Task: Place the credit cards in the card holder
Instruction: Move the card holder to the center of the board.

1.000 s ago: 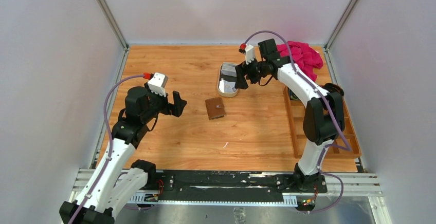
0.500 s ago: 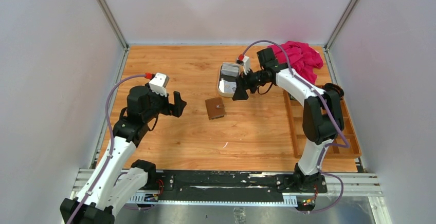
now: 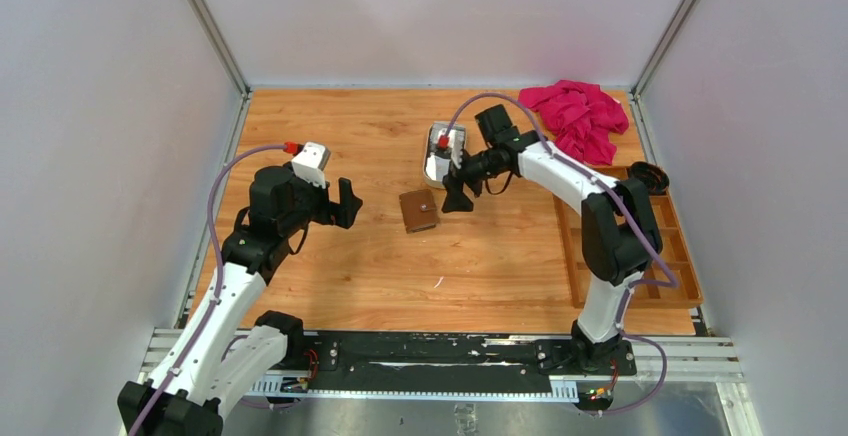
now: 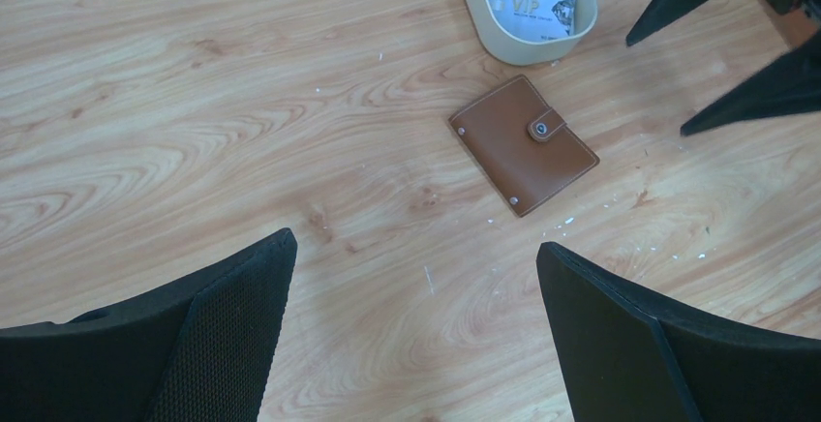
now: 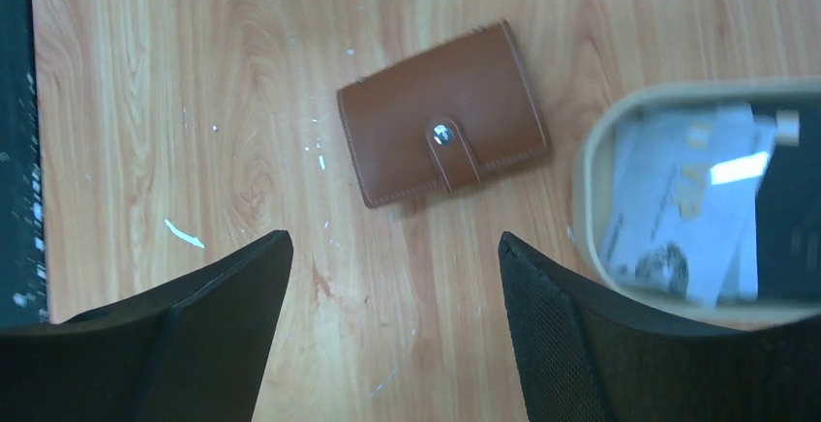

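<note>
Wooden table (image 3: pixel 350 136) bears the closed brown card holder (image 3: pixel 418 211) near its middle. At its one o'clock, a cream tray (image 3: pixel 430 178) holds the credit cards (image 4: pixel 537 1). The right gripper (image 3: pixel 457 196) hovers at the holder's two o'clock with its jaws apart and empty. The left gripper (image 3: pixel 345 203) is at nine o'clock, spread wide and empty.

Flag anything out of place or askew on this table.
Nothing is spilled or damaged. The wallet lies snapped shut and skewed to the wood grain, the cards sit in a loose pile in the tray, a pink cloth is bunched in the far right corner, and white flecks dot the wood.
</note>
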Motion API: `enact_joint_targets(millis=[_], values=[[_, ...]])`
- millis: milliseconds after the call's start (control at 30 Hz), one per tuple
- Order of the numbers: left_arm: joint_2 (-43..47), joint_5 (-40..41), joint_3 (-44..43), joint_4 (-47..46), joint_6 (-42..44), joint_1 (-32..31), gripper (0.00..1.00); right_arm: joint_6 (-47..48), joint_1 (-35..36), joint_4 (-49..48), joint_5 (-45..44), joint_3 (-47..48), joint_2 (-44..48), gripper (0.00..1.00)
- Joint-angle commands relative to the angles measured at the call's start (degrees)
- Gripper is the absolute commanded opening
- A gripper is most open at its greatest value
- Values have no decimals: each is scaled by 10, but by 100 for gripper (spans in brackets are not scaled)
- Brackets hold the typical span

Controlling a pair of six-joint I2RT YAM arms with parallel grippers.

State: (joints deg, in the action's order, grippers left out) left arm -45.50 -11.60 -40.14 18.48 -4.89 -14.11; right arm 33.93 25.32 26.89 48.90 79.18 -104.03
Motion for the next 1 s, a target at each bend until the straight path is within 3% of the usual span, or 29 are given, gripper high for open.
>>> enact_joint_targets(millis=[0,133,233,567,967], values=[[-2,4,1,3,6,-1,100,155,55,20,-33,-1,1,81],[0,9,2,5,7,-1,100,275,68,56,3,21,-35,75],[1,12,2,4,7,-1,100,301,76,77,-14,59,-72,72],[1,11,2,6,7,-1,100,295,86,117,-53,157,-168,65],[-1,11,2,5,7,-1,100,282,97,134,-61,187,-214,60]])
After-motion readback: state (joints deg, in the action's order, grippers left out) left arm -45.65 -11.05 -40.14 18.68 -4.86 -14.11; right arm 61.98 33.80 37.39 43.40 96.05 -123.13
